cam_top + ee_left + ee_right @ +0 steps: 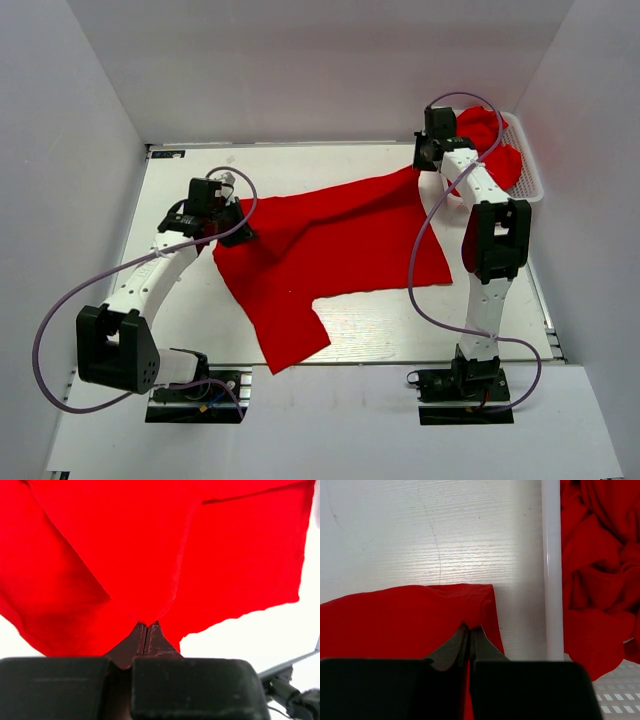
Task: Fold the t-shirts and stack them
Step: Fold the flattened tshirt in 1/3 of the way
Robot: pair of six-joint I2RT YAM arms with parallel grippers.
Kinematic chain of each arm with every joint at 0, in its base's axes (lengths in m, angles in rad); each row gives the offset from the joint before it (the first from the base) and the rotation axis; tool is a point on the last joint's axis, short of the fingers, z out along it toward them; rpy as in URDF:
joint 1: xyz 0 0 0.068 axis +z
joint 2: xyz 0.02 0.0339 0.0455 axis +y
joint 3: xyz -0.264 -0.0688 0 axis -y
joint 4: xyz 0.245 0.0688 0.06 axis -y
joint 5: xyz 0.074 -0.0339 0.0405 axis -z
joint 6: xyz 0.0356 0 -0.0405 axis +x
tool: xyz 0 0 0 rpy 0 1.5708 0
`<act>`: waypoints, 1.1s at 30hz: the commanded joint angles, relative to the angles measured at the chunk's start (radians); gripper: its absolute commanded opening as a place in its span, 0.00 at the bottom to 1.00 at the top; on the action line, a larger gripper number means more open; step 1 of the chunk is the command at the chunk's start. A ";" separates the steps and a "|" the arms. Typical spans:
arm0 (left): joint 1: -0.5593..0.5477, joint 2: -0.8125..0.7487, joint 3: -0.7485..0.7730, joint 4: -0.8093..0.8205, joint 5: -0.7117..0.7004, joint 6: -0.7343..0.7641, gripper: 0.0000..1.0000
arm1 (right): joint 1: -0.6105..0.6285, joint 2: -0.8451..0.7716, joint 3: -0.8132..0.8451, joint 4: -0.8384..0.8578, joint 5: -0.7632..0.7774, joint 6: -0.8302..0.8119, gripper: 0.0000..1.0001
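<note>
One red t-shirt [335, 250] lies spread across the middle of the table, a sleeve pointing to the near edge. My left gripper [232, 222] is shut on its left edge; in the left wrist view the cloth [150, 555] hangs from the closed fingertips [146, 626]. My right gripper [428, 160] is shut on the shirt's far right corner; in the right wrist view the cloth [395, 620] is pinched between the fingers [470, 630]. More red t-shirts [490, 145] lie bunched in the basket, also in the right wrist view [600, 570].
A white lattice basket [530, 170] stands at the far right corner of the table; its rim [551, 565] runs just right of my right gripper. White walls enclose the table on three sides. Purple cables loop off both arms.
</note>
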 commanded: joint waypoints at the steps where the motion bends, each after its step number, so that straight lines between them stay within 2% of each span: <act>1: 0.013 0.009 -0.020 -0.030 0.074 -0.013 0.00 | -0.006 -0.041 -0.011 0.013 0.020 -0.008 0.00; 11: 0.001 0.000 -0.236 -0.030 -0.107 -0.051 0.00 | -0.007 -0.011 -0.042 0.007 0.040 -0.007 0.00; 15: 0.001 0.022 -0.255 -0.002 -0.098 -0.025 0.00 | -0.007 -0.003 -0.062 0.005 0.043 -0.008 0.00; 21: 0.001 0.051 -0.288 0.073 -0.011 0.010 0.00 | -0.007 -0.007 -0.101 0.026 0.057 -0.011 0.00; 26: 0.001 0.069 -0.299 0.061 -0.001 0.021 0.01 | -0.006 -0.012 -0.147 0.049 0.044 -0.017 0.00; 29: 0.001 0.079 -0.290 0.026 -0.001 0.030 0.24 | -0.004 -0.009 -0.160 0.060 0.035 -0.016 0.02; 30: 0.001 0.079 -0.278 0.025 -0.010 0.030 0.33 | -0.006 -0.009 -0.161 0.063 0.035 -0.020 0.11; 31: 0.001 0.079 -0.267 0.012 -0.010 0.030 0.48 | -0.004 -0.006 -0.163 0.062 0.031 -0.022 0.17; 33: 0.001 0.066 -0.246 -0.019 -0.020 0.030 0.64 | -0.006 -0.006 -0.164 0.057 0.035 -0.020 0.30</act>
